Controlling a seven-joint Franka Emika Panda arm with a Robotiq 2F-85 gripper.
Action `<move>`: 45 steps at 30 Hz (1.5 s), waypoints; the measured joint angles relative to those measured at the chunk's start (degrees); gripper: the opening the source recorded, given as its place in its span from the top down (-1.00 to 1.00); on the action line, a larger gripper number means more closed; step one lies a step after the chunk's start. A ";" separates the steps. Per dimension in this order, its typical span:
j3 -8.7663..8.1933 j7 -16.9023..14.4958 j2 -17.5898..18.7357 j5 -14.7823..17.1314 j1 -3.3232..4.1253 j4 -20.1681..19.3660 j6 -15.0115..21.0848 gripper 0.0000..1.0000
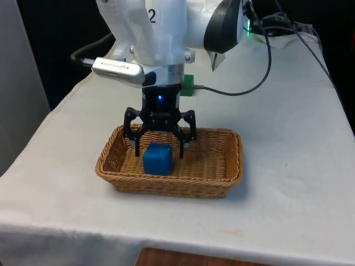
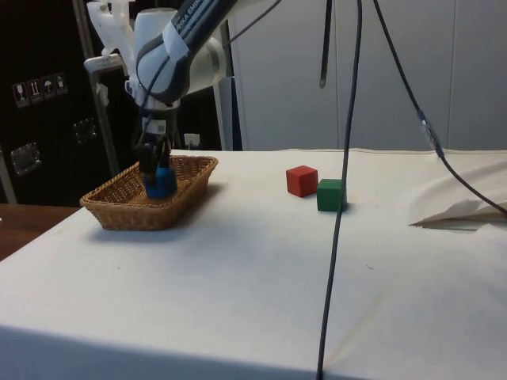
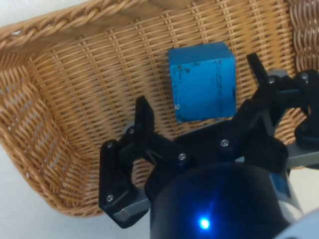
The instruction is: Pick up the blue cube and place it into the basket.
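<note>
The blue cube (image 1: 157,159) rests on the floor of the wicker basket (image 1: 223,187), towards the front view's left end. My gripper (image 1: 159,151) hangs just above it, open, one finger on each side and neither touching it. In the wrist view the blue cube (image 3: 202,82) lies flat on the weave between the spread fingers (image 3: 144,110), with a gap on both sides. From the side, the gripper (image 2: 154,177) reaches down into the basket (image 2: 127,214) and partly covers the cube (image 2: 165,184).
A red cube (image 2: 301,180) and a green cube (image 2: 330,194) stand together on the white cloth beyond the basket. The green cube (image 1: 188,84) sits behind the arm. A black cable (image 1: 238,91) trails across the table's far end, and another cable (image 2: 345,158) hangs down in the side view.
</note>
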 measured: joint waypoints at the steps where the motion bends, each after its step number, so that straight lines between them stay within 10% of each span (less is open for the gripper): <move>1: 0.00 0.17 -0.34 0.00 0.00 -0.17 -0.29 -1.00; 45: 0.06 5.50 -21.31 0.06 0.57 -20.51 -1.15 -1.00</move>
